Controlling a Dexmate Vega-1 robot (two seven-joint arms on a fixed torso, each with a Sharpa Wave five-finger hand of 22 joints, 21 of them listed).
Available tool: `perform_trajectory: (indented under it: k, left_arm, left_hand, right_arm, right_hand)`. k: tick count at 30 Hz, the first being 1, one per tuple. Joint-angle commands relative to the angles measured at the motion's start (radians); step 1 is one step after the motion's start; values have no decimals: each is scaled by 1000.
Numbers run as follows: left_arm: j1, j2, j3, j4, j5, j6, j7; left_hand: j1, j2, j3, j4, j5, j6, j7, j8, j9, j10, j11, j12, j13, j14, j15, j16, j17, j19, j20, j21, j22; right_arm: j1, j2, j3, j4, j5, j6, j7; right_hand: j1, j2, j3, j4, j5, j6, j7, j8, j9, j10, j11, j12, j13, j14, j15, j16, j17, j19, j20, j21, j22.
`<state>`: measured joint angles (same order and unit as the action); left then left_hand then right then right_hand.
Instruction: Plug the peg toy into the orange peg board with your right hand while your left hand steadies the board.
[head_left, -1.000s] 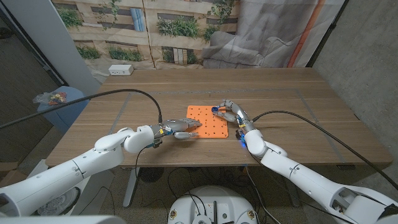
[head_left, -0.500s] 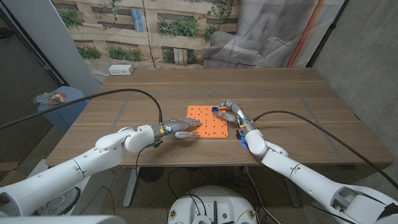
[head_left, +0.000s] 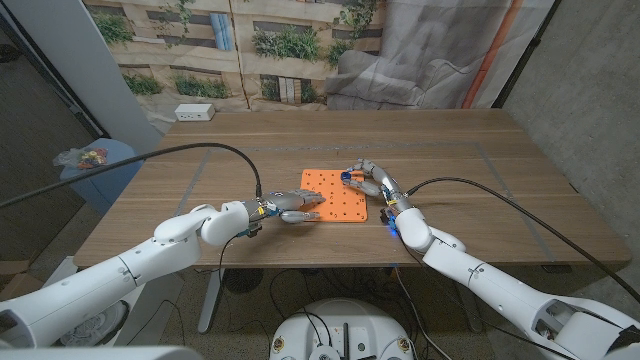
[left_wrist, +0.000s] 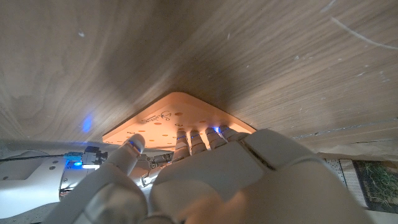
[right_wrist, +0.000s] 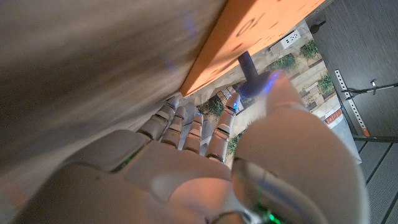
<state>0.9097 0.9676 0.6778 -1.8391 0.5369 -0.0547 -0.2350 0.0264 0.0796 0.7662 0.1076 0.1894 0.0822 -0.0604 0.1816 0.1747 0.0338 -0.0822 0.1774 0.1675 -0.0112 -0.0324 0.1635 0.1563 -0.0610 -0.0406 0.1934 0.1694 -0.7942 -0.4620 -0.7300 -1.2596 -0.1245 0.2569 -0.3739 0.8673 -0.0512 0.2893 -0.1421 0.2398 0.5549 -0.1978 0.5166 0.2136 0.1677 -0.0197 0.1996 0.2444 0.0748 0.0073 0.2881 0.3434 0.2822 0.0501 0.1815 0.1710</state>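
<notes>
Peg toy (head_left: 346, 178): small blue piece at the far right corner of the orange peg board (head_left: 335, 200), pinched in the right robot hand (head_left: 370, 180). In the right wrist view a dark shaft stands at the board's edge; whether it is seated in a hole, cannot tell. Left robot hand (head_left: 296, 208): fingers together, pressing the board's near left part, holding nothing. Board mid-table (head_left: 200, 160). Judgement: bracing done, insertion in progress, release left.
</notes>
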Motion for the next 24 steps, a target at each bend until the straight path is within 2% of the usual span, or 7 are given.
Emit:
perform_trajectory:
  k: [1, 8, 15, 19, 24]
  left_arm:
    - [3, -2, 2, -5, 1, 5, -2]
    - [1, -2, 3, -4, 2, 5, -4]
    - [4, 2, 0, -8, -1, 7, -5]
    - [4, 3, 0, -8, -3, 5, -5]
    - [4, 5, -1, -6, -3, 2, -4]
  left_hand:
    - [1, 85, 1, 2, -3, 11, 2, 6, 1, 45, 11, 7, 5, 39, -73, 12, 10, 10, -133, 3, 5]
    - [1, 85, 2, 1, -3, 12, 2, 6, 1, 45, 9, 7, 5, 40, -73, 12, 10, 11, -134, 3, 5]
    - [1, 86, 2, 2, -3, 12, 2, 6, 1, 45, 9, 7, 5, 39, -73, 11, 10, 11, -134, 3, 5]
    - [1, 85, 2, 2, -3, 11, 2, 6, 1, 45, 11, 7, 5, 38, -73, 11, 10, 10, -134, 2, 5]
    - [2, 85, 3, 1, -3, 11, 3, 6, 1, 44, 9, 7, 5, 38, -73, 11, 10, 10, -134, 2, 5]
  right_arm:
    - [1, -5, 4, 9, 11, 27, 25]
    - [0, -11, 8, 2, 21, 23, 46]
    - [-4, -23, 15, -15, 32, 28, 65]
    - [-10, -22, 21, -21, 37, 24, 61]
    - [-15, -39, 26, -54, 33, 10, 72]
  right_hand:
    - [-19, -1, -5, 1, -2, -24, 4, -12, 1, -15, 1, -3, 6, -10, 1, -4, 3, -7, 3, 2, 1]
    - [-39, -5, -11, 5, -6, -54, 17, -25, 0, -35, 5, -4, 7, -29, 14, -13, 4, -24, 7, 1, 2]
    - [-71, -1, -17, 13, -9, -98, 34, -46, -1, -71, 21, -6, 10, -72, 35, -32, 5, -73, 11, -3, 2]
    - [-79, -1, -19, 16, -10, -97, 36, -46, -1, -71, 23, -4, 10, -72, 38, -33, 6, -77, 13, -3, 2]
    - [-98, 1, -24, 21, -11, -123, 41, -59, -1, -79, 26, -3, 11, -80, 46, -36, 6, -90, 19, -2, 2]
